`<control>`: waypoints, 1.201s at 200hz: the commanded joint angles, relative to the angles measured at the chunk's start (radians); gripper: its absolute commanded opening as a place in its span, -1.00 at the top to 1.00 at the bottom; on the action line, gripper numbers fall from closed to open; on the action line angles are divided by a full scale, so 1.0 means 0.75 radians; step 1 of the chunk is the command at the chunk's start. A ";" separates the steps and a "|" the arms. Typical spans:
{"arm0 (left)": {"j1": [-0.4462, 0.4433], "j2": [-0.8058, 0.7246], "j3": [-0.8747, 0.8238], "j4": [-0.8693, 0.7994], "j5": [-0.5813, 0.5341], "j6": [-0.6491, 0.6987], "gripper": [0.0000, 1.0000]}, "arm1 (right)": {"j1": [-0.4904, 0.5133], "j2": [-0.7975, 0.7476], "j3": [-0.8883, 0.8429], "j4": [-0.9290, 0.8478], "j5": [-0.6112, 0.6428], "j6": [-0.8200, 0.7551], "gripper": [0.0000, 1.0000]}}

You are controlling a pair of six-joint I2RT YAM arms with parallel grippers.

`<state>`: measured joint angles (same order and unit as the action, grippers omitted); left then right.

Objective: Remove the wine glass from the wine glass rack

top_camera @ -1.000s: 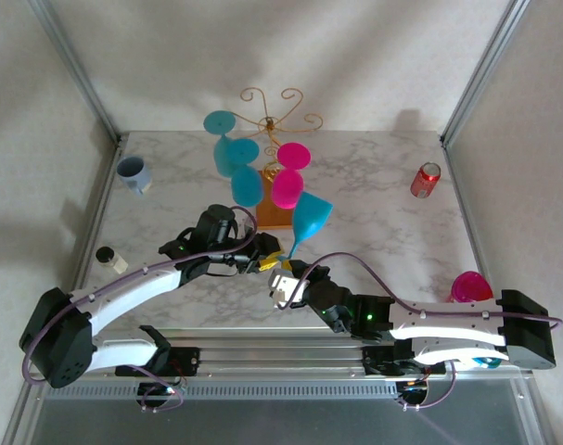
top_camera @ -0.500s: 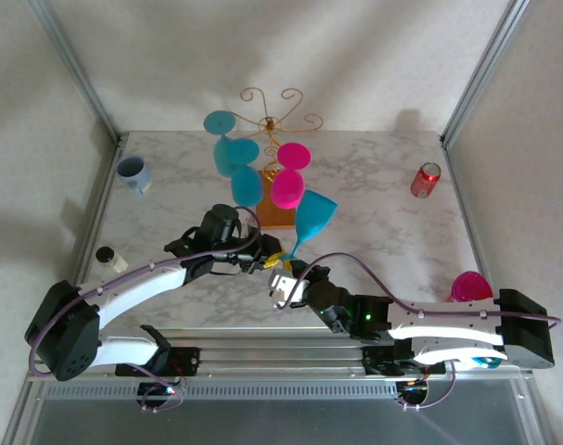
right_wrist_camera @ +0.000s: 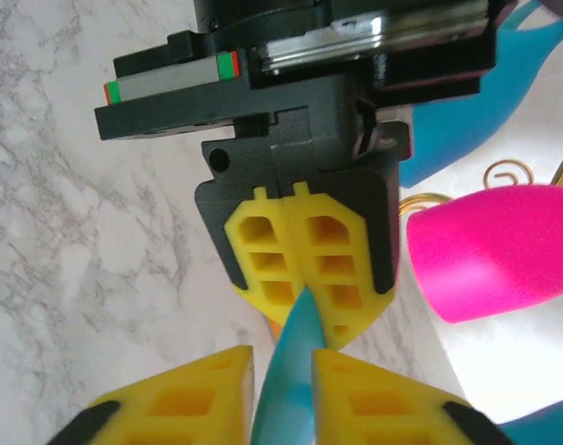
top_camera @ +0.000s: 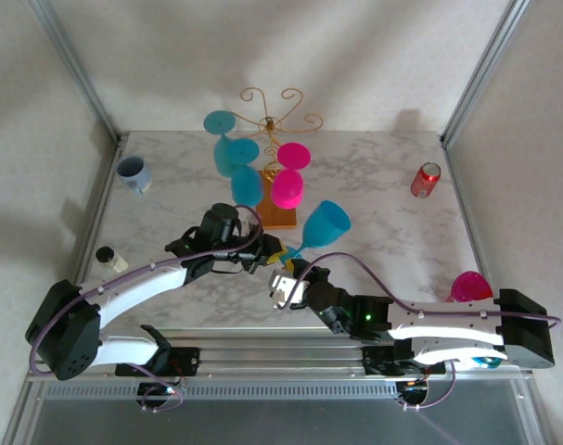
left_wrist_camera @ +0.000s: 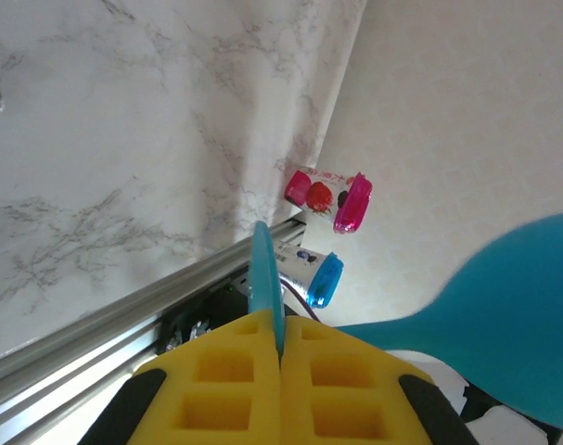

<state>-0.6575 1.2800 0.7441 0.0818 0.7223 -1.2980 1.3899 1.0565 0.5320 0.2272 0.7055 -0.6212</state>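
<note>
Wine glass point(top_camera: 325, 224): glossy teal plastic

Marble table point(top_camera: 374, 209); wine glass rack point(top_camera: 276, 219), mug point(top_camera: 134, 172), red can point(top_camera: 426, 179), small jar point(top_camera: 109, 257), pink glass point(top_camera: 469, 286)

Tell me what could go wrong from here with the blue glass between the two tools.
1. The left tool pinches the blue wine glass only by the thin edge of its foot; the tilted bowl could pivot or slip if the right tool releases.
2. The bowl hangs close to the pink glass on the wine glass rack; a swing might knock it.
</note>
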 commanded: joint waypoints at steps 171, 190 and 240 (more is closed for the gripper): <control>-0.005 0.058 -0.193 0.422 -0.112 0.168 1.00 | -0.015 -0.349 0.721 -1.060 -0.188 0.897 -0.09; -0.007 0.050 -0.192 0.415 -0.128 0.237 1.00 | -0.075 -0.343 0.800 -1.155 -0.262 0.949 -0.21; -0.005 0.045 -0.253 0.530 -0.118 0.303 1.00 | -0.354 -0.234 0.960 -1.350 -0.593 1.110 -0.28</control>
<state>-0.6598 1.3258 0.5823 0.3870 0.6350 -1.1236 1.1988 0.8471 1.2057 -0.6891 0.4202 0.1215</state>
